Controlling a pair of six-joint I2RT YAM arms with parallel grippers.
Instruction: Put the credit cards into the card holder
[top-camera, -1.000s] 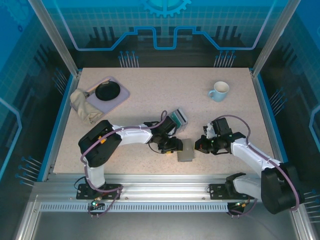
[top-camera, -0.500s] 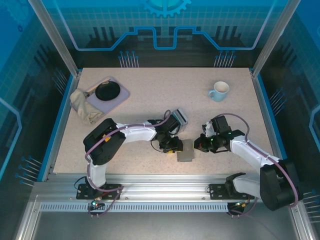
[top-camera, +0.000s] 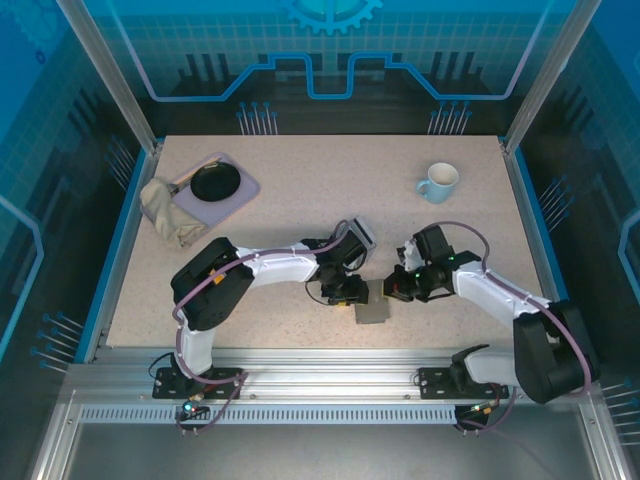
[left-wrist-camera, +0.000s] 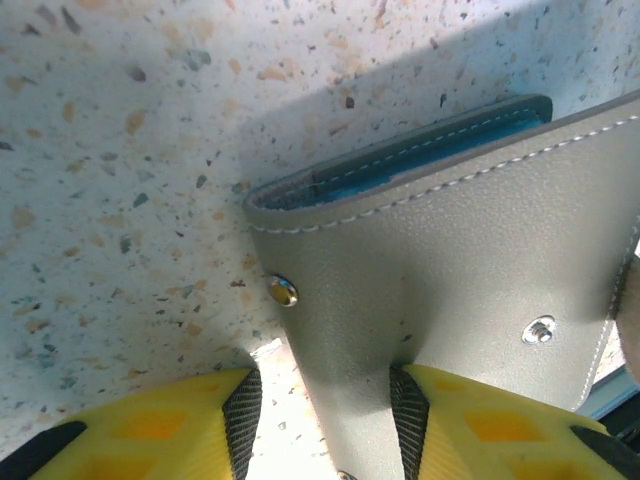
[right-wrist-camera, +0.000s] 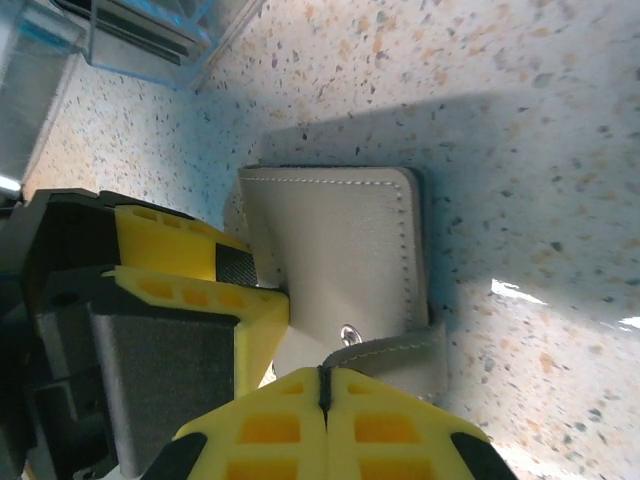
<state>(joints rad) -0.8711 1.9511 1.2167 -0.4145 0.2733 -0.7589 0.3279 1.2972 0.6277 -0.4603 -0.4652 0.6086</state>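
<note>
The grey card holder (top-camera: 372, 304) lies folded near the table's front edge, between my two grippers. In the left wrist view its stitched cover (left-wrist-camera: 440, 270) runs in between my left gripper's (left-wrist-camera: 325, 420) fingers. The cover touches the right pad, and lit table shows beside the left pad, so the jaws stand open around its corner. My right gripper (right-wrist-camera: 324, 385) is shut on the holder's snap strap (right-wrist-camera: 400, 350), folding it over the cover (right-wrist-camera: 340, 250). The credit cards are too small to make out from above.
A clear slotted box (top-camera: 358, 236) stands just behind my left wrist, and its corner (right-wrist-camera: 150, 45) shows in the right wrist view. A pale-blue mug (top-camera: 438, 182) sits back right. A tray with a black pan (top-camera: 215, 183) and a beige cloth (top-camera: 165, 215) lie back left.
My left gripper stayed at the holder's corner and its jaws narrowed. My right gripper, shut throughout, drifted slightly left and back at the holder's right edge.
</note>
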